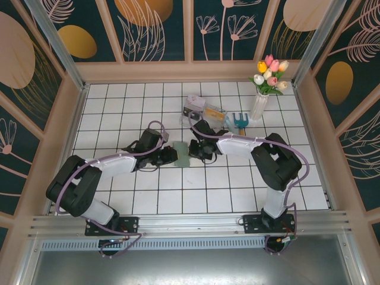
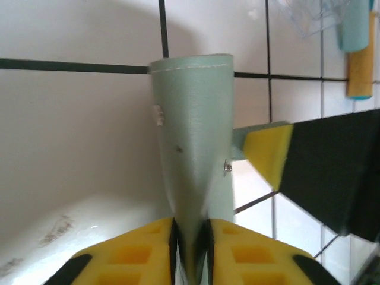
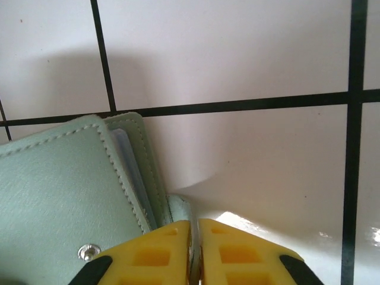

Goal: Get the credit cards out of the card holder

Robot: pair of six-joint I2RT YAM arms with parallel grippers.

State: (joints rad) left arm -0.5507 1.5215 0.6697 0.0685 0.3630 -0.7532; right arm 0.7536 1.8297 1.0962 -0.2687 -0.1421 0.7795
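White tiled bench [image 1: 119, 196], wallet [image 2: 193, 119] caught from both sides.
Left end effector [image 2: 190, 237] clamped on one edge, right end effector [image 3: 194, 237] pinched shut on a thin flap.

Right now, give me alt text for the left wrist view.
The left gripper pinches the near edge of the folded grey-green card holder, white tiled table behind it. The right gripper holds a flap on its right side. Garden fork at top right.

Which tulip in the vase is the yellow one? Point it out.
The yellow tulip at the bunch's upper left, beside the top pink bloom. Every other tulip in the white vase is pink or white.
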